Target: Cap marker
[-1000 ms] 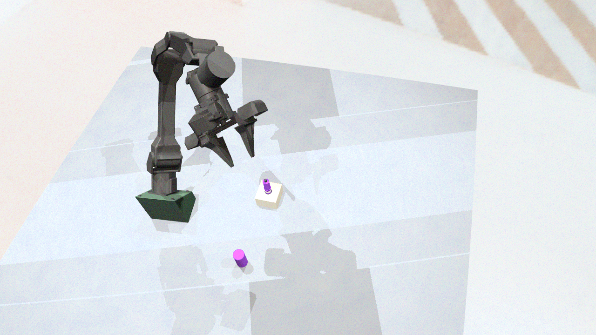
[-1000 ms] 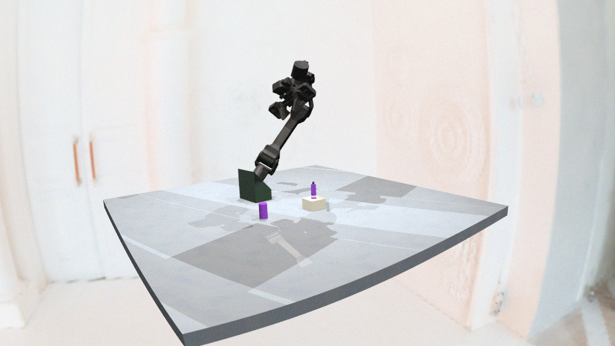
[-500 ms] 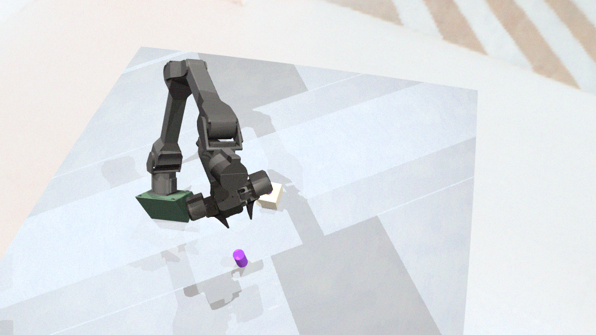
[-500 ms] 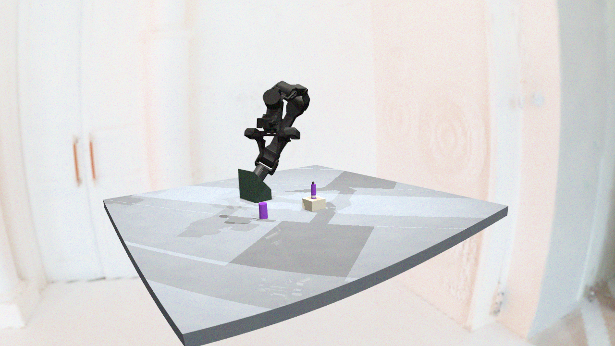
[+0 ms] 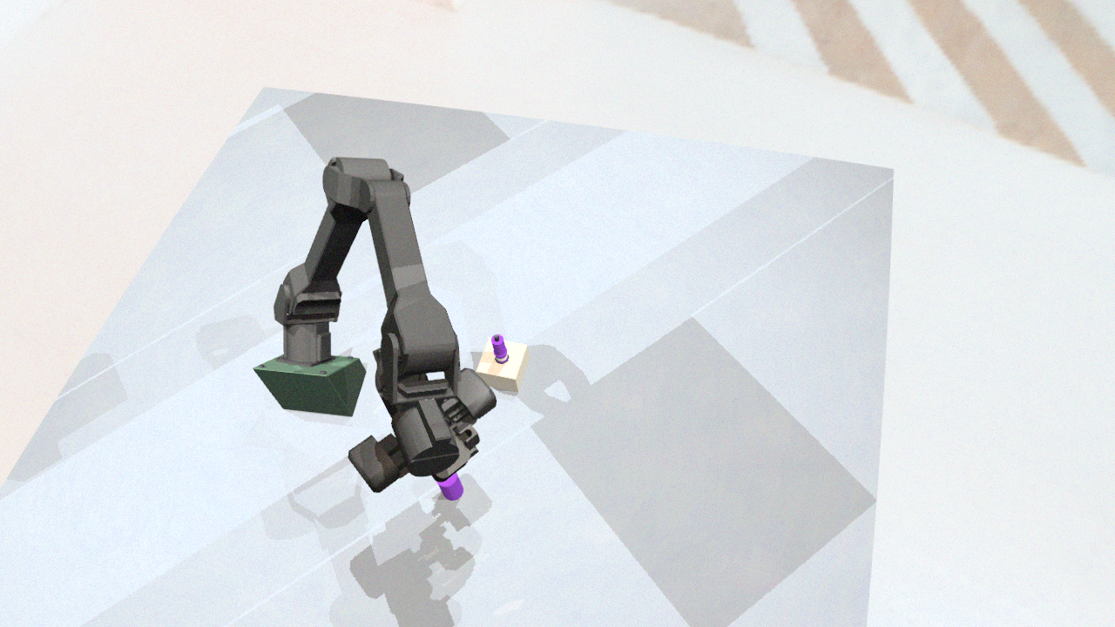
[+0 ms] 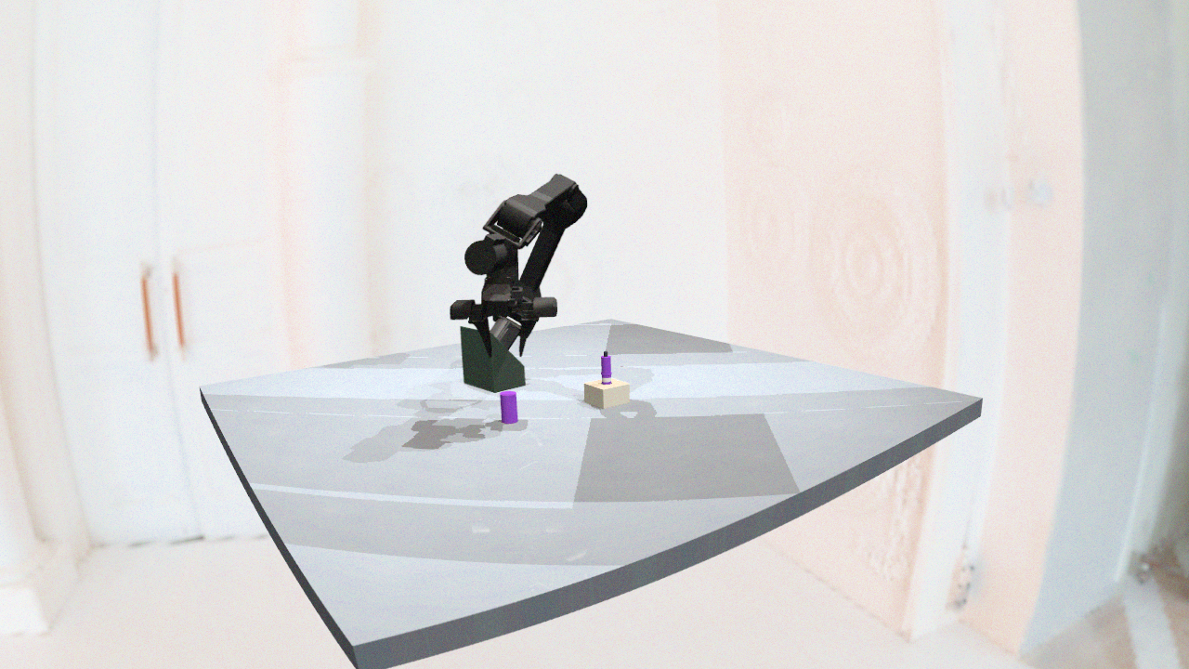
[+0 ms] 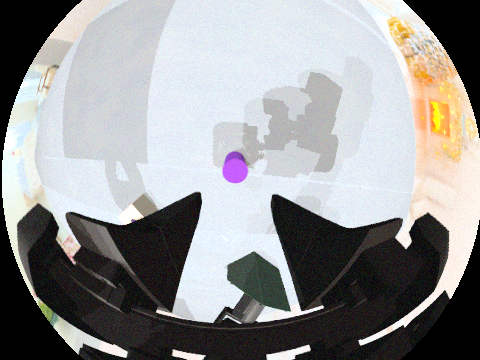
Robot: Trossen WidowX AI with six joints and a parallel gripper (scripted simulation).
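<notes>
Gripper: the gripper (image 7: 235,207) hangs above the cap, pointing down, fingers about half apart with nothing between them.
Contact: it seems to touch nothing; from the exterior view it sits well above the tabletop (image 6: 665,465).
Cap: the purple cap (image 7: 235,168) stands upright on the tabletop, apart from the fingertips, just ahead of the gap between them in the wrist view.
Marker: the marker (image 5: 498,347) stands upright in the holder block (image 5: 505,370), uncapped, beside the arm's forearm in the top view.
Arm base: the green base (image 5: 312,383) sits near the holder block.
</notes>
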